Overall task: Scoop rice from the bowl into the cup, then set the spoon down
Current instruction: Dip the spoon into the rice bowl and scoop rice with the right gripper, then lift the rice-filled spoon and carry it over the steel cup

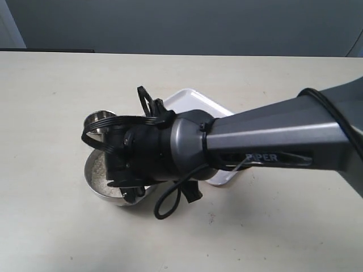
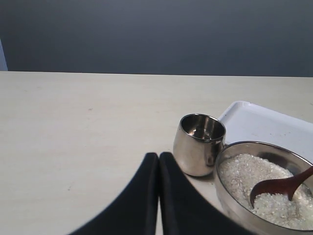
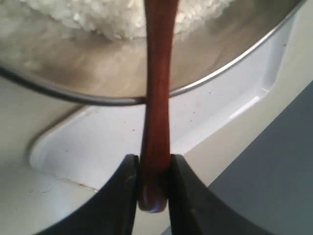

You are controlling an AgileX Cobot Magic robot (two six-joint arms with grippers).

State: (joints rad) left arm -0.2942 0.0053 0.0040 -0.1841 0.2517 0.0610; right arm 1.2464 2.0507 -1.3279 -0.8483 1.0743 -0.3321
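Observation:
The steel bowl (image 2: 226, 196) holds white rice (image 2: 247, 171). The scoop of the dark wooden spoon (image 2: 279, 188) is dug into the grains. My right gripper (image 3: 154, 162) is shut on the end of the spoon handle (image 3: 159, 88), which runs over the bowl's rim (image 3: 98, 100) into the rice (image 3: 112, 17). The small steel cup (image 2: 199, 144) stands upright right beside the bowl; I cannot see rice in it. My left gripper (image 2: 159, 157) is shut on nothing, well above the table just short of the cup. In the exterior view the right wrist (image 1: 153, 150) covers most of the bowl (image 1: 102, 190), with the cup (image 1: 100, 122) behind it.
A flat white tray (image 1: 195, 101) lies on the table against the bowl, under the right arm, with nothing seen on its visible part (image 2: 264, 125). The beige table (image 1: 57, 102) spreads wide to the left and front. The left arm does not show in the exterior view.

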